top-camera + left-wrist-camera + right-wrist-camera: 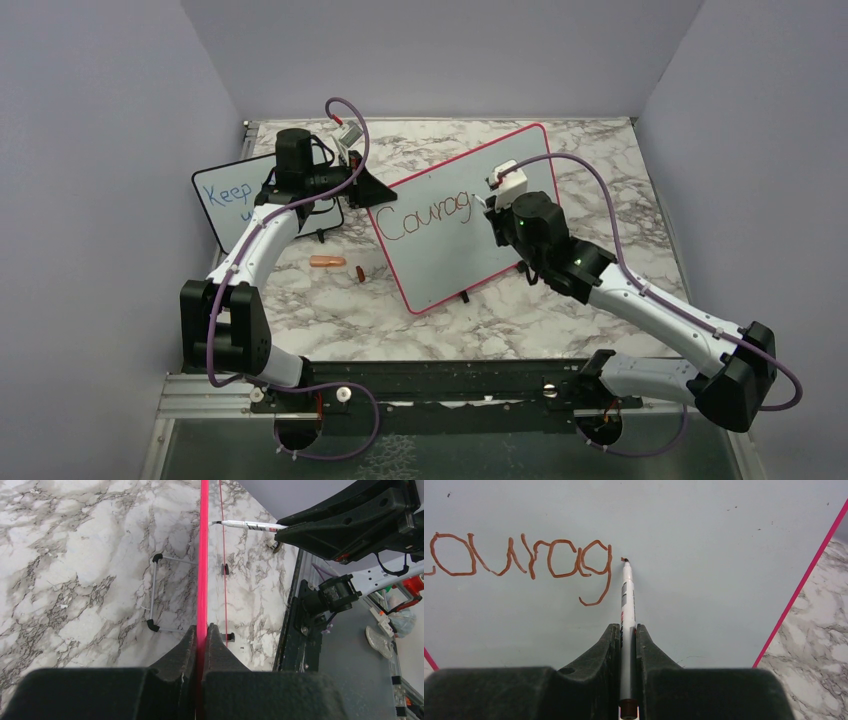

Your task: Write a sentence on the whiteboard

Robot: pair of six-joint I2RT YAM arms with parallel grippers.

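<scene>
The whiteboard [470,240] with a thin red-pink frame stands tilted on small black feet in the middle of the table. On it, the sentence [425,218] reads "Courag" in red-brown strokes [524,560]. My left gripper [378,192] is shut on the board's red frame edge [203,540], with both fingers pressed flat against it [202,627]. My right gripper [497,210] is shut on a white marker [626,605]. The marker's tip [624,560] sits at the board just right of the "g". The left wrist view also shows the marker [250,525] meeting the board face.
A smaller black-framed board [225,195] with blue writing stands at the left, behind my left arm. An orange cap-like piece [327,262] and a small dark one [359,272] lie on the marble table in front of the whiteboard's left corner. Grey walls enclose the table.
</scene>
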